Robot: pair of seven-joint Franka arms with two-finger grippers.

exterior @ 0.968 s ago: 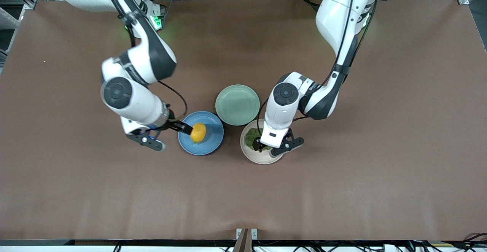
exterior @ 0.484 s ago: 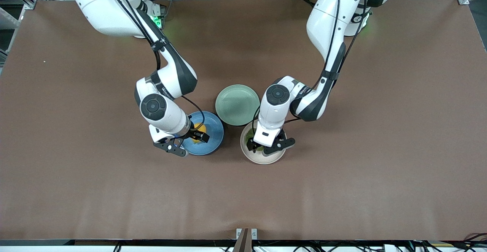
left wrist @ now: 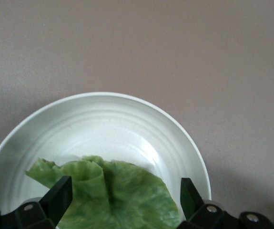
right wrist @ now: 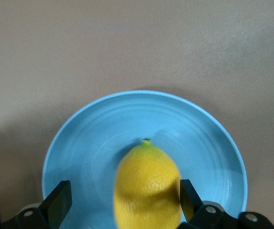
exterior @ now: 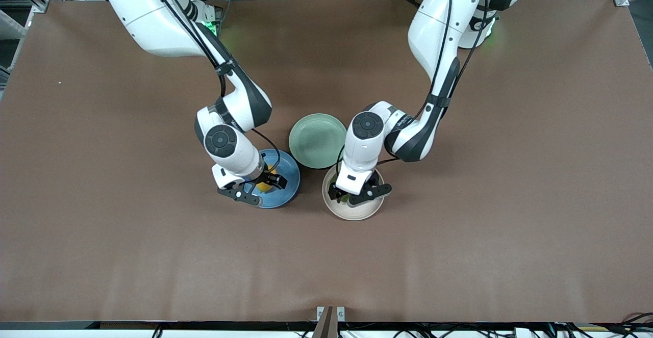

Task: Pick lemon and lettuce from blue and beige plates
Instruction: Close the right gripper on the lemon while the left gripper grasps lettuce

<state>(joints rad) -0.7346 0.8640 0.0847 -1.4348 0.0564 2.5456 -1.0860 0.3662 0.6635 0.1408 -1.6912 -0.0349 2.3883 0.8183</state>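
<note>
The lemon (exterior: 265, 184) lies on the blue plate (exterior: 286, 174). My right gripper (exterior: 266, 181) is open and low over that plate. In the right wrist view the lemon (right wrist: 147, 187) sits between the open fingers (right wrist: 59, 198), close against one of them, on the blue plate (right wrist: 94, 138). The lettuce (exterior: 341, 197) lies on the beige plate (exterior: 357, 213), mostly hidden under my left gripper (exterior: 346, 195). In the left wrist view the folded green lettuce (left wrist: 120, 193) lies between the open fingers (left wrist: 60, 194) on the beige plate (left wrist: 103, 121).
A bare mint-green plate (exterior: 318, 140) lies just farther from the front camera, between the two other plates and touching both. Both forearms hang close together over this cluster. Brown tabletop (exterior: 459, 236) surrounds the plates.
The right gripper swung from the right arm's end of the blue plate to over the lemon and came down around it. The left gripper shifted slightly and lowered around the lettuce.
</note>
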